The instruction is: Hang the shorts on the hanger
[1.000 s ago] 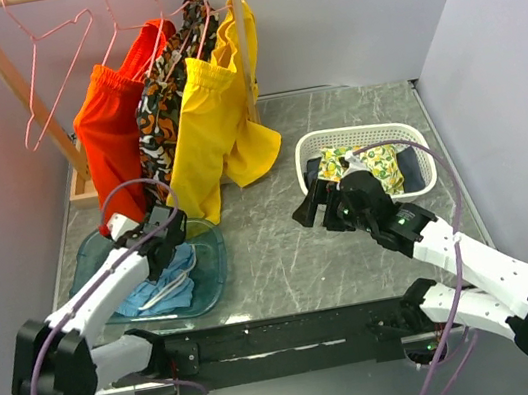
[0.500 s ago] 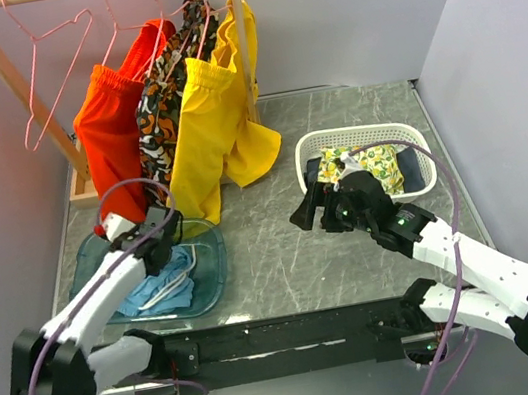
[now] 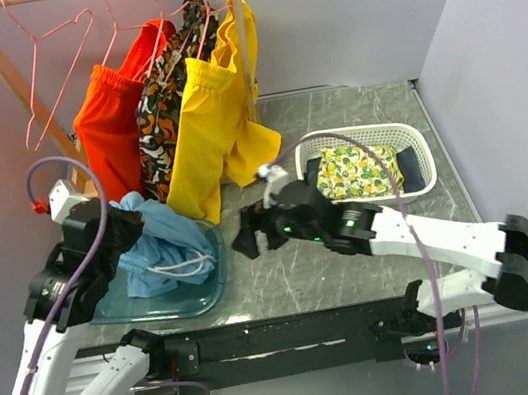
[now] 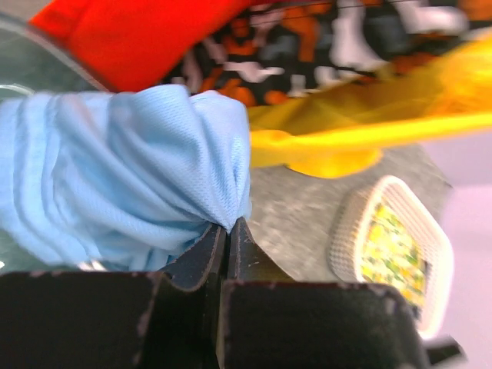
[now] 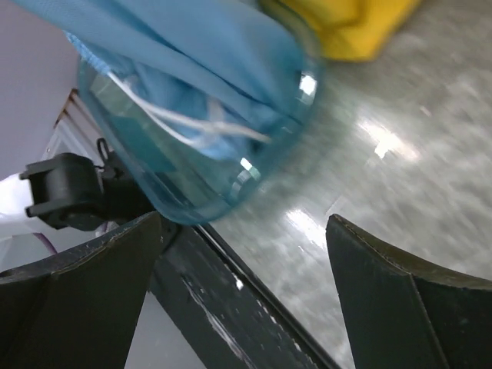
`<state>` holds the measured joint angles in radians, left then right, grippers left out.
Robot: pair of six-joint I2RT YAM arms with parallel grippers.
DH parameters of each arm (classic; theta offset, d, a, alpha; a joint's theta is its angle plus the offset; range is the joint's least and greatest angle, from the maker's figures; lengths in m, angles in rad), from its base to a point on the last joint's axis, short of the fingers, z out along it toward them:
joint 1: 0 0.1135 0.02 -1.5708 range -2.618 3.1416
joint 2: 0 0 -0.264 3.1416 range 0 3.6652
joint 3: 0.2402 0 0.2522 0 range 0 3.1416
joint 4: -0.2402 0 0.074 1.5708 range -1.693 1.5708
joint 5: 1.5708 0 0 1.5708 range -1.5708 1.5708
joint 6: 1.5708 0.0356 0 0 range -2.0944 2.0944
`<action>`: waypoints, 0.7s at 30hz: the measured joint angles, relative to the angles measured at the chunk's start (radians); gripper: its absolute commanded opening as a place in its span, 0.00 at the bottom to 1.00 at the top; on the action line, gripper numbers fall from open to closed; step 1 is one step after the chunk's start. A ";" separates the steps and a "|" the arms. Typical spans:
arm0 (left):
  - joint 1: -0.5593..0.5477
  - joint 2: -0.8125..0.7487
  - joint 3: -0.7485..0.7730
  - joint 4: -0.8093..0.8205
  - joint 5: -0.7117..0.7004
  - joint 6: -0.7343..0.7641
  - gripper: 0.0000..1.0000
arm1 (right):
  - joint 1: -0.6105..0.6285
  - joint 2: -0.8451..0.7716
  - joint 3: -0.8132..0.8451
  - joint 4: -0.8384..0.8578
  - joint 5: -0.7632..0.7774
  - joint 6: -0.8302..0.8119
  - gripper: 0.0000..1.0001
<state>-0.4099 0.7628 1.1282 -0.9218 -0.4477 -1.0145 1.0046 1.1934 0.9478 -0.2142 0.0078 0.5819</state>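
Observation:
The light blue shorts (image 3: 172, 241) hang bunched from my left gripper (image 3: 135, 225), which is shut on a fold of them (image 4: 115, 169) with its jaws pressed together (image 4: 227, 229). Their lower part and white drawstring (image 5: 184, 127) still rest in the clear blue tray (image 3: 185, 300). The empty pink hanger (image 3: 54, 72) hangs at the left end of the wooden rail, above and behind the left gripper. My right gripper (image 3: 250, 236) stands open high over the table just right of the tray, nothing between its fingers (image 5: 246, 254).
On the rail hang orange-red shorts (image 3: 109, 122), a patterned garment (image 3: 164, 98) and yellow shorts (image 3: 205, 116). A white basket (image 3: 416, 147) at the right holds a yellow-green patterned cloth (image 3: 356, 170). The rack's wooden post (image 3: 5, 73) slants down at the left.
My left gripper shut on the shorts and lifted them up from the tray. The right arm swung left from the basket to beside the tray.

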 measured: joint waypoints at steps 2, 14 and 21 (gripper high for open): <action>0.000 0.000 0.051 -0.010 0.034 0.024 0.01 | 0.042 0.068 0.068 0.013 0.016 -0.024 0.96; 0.000 0.079 0.340 -0.056 0.166 0.104 0.01 | 0.228 0.360 0.283 0.042 0.166 -0.093 0.99; 0.000 0.126 0.472 -0.061 0.196 0.112 0.01 | 0.321 0.364 0.283 0.077 0.301 -0.068 0.98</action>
<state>-0.4099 0.8886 1.6001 -0.9833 -0.2512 -0.9024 1.3254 1.5574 1.2304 -0.1375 0.3084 0.5137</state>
